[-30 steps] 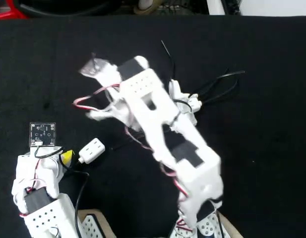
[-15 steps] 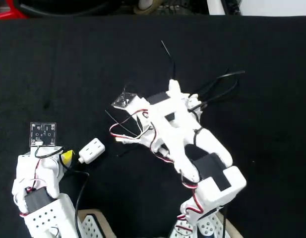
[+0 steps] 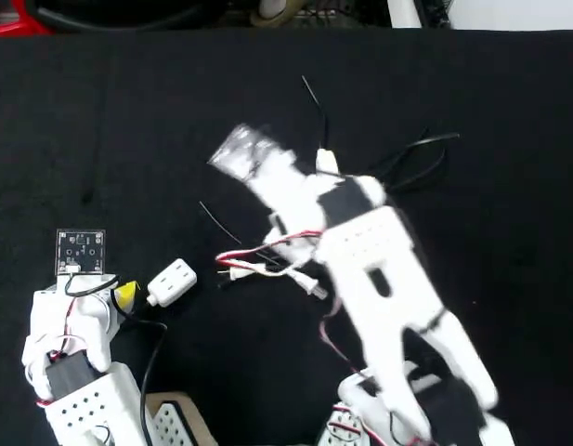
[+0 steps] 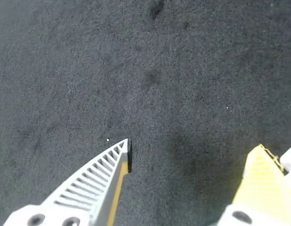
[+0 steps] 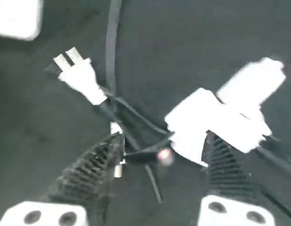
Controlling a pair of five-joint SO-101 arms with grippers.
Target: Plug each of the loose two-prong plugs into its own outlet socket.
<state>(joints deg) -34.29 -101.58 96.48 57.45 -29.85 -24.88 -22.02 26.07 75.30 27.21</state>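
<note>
In the right wrist view a white two-prong plug (image 5: 79,75) lies on the black cloth with its black cable (image 5: 112,52) running past it. Beside it sits a cluster of white plug and socket pieces (image 5: 216,117). My right gripper (image 5: 164,139) hangs open above the cable, one finger next to the white cluster. From above, the right gripper (image 3: 241,150) is blurred near the table's middle. A white outlet socket (image 3: 172,282) lies at the front left, just beside my left gripper (image 3: 114,295). The left gripper (image 4: 193,144) stands open over bare cloth.
Thin black cables (image 3: 411,153) spread over the cloth right of the middle, with a small white piece (image 3: 325,163) among them. A square circuit board is mounted on the left arm. Red and white arm wires (image 3: 267,246) hang under the right arm.
The right arm has swung: its gripper end dropped toward the middle, then rose again, and the arm's body shifted to the right. The left arm and the outlet socket have stayed put.
</note>
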